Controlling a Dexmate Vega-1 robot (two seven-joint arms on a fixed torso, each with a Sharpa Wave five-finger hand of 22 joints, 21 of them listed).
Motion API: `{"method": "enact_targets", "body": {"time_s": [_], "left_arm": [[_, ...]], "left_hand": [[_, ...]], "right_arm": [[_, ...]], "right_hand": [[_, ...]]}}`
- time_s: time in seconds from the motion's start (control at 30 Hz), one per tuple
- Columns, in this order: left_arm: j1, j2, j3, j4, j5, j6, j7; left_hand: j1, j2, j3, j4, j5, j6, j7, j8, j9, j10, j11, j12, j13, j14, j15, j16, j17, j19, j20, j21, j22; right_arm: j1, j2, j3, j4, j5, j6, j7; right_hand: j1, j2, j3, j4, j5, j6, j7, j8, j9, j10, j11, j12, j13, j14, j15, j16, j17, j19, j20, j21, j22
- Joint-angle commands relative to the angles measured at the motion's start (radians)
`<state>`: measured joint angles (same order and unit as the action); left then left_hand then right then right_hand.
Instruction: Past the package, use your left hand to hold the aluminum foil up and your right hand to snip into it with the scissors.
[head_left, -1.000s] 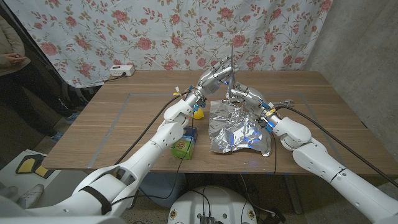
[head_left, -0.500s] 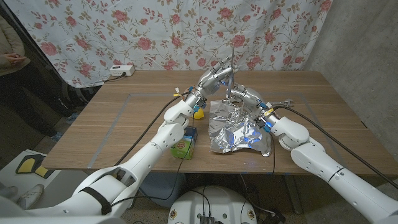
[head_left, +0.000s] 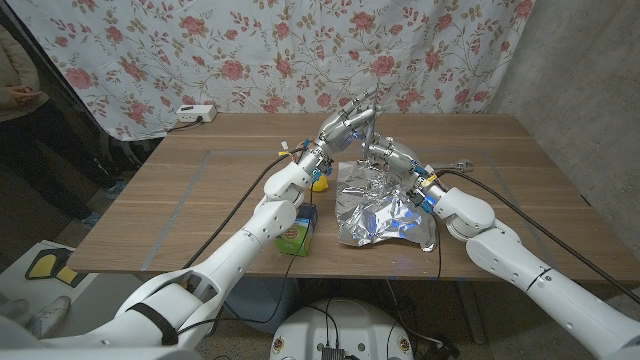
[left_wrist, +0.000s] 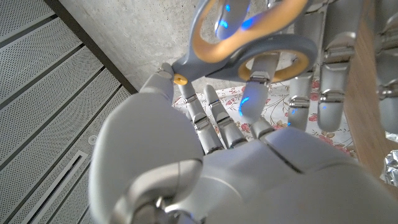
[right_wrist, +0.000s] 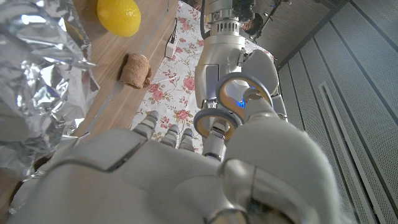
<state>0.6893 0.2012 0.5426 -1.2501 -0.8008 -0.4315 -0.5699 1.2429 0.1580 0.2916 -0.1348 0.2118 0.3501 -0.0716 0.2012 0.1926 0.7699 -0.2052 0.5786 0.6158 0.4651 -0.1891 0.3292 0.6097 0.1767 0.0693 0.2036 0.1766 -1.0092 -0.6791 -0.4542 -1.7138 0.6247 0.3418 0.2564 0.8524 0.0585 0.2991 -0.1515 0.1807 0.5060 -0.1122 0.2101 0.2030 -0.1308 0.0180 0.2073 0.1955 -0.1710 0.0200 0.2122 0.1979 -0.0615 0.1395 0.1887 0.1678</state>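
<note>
White arms, metal hands

Glossy white shells, black cables alongside, silver-grey left hand (head_left: 345, 125) and right hand (head_left: 388, 155), coloured wrist connectors.

The scissors (left_wrist: 249, 43) show only their grey and orange handle loops in the left wrist view; the blades are hidden behind the left hand's thumb. In the head view the scissors show as a thin upright shape between the left hand (head_left: 348, 124) and right hand (head_left: 385, 154), so which hand holds them cannot be told. The left forearm hides part of the yellow round object (head_left: 319, 183) and of the green package (head_left: 294, 237). The foil's (head_left: 385, 210) far edge is hidden behind the right hand.
</note>
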Motion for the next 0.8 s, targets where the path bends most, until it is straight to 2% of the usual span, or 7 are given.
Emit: {"method": "enact_targets", "body": {"time_s": [0.03,0.23,0.53,0.8], "left_arm": [[0.004,0.004,0.004,-0.002,-0.013,0.002,-0.015],[0.005,0.0,0.002,0.003,-0.016,-0.001,-0.016],[-0.004,-0.01,0.005,0.026,-0.014,-0.012,-0.033],[-0.008,-0.017,0.011,0.048,-0.008,-0.017,-0.041]], "left_hand": [[0.008,0.008,-0.001,0.0,0.007,0.009,-0.004,0.009,0.005,0.023,-0.017,0.006,0.003,0.038,-0.038,0.005,0.006,0.004,-0.01,0.0,0.004],[0.009,0.009,-0.001,0.001,0.007,0.007,-0.006,0.007,0.005,0.023,-0.017,0.006,0.003,0.038,-0.036,0.003,0.006,0.005,-0.011,0.0,0.004],[0.01,0.008,-0.003,0.002,0.009,0.013,-0.02,0.008,0.005,0.026,-0.019,0.006,0.005,0.039,-0.036,0.004,0.011,0.005,-0.014,0.0,0.004],[0.013,0.008,-0.005,0.001,0.01,0.018,-0.022,0.009,0.005,0.025,-0.019,0.003,0.004,0.041,-0.038,0.007,0.017,0.003,-0.013,0.0,0.003]], "right_arm": [[0.002,0.01,-0.005,0.014,0.027,0.001,0.022],[0.009,0.015,-0.01,0.026,0.049,-0.001,0.052],[0.02,0.024,-0.018,0.047,0.069,0.003,0.091],[0.024,0.031,-0.015,0.06,0.084,0.008,0.107]], "right_hand": [[0.015,0.002,0.003,-0.001,-0.002,0.019,-0.008,0.003,0.006,0.004,0.005,0.002,0.002,-0.107,-0.005,-0.001,0.001,0.001,-0.001,-0.003,0.001],[0.029,0.008,0.008,-0.005,-0.002,0.019,-0.017,0.004,0.008,0.004,0.001,0.002,0.002,-0.104,-0.007,-0.001,0.001,0.002,0.0,-0.003,0.001],[0.039,0.007,0.009,-0.008,-0.003,-0.006,-0.007,-0.005,0.009,-0.008,0.013,-0.004,0.002,-0.11,0.003,-0.004,0.001,-0.006,0.015,-0.005,0.0],[0.042,0.002,0.007,-0.008,-0.003,0.003,-0.021,-0.001,0.01,-0.015,0.016,-0.006,0.002,-0.108,0.016,-0.004,0.001,-0.009,0.029,-0.005,0.001]]}}
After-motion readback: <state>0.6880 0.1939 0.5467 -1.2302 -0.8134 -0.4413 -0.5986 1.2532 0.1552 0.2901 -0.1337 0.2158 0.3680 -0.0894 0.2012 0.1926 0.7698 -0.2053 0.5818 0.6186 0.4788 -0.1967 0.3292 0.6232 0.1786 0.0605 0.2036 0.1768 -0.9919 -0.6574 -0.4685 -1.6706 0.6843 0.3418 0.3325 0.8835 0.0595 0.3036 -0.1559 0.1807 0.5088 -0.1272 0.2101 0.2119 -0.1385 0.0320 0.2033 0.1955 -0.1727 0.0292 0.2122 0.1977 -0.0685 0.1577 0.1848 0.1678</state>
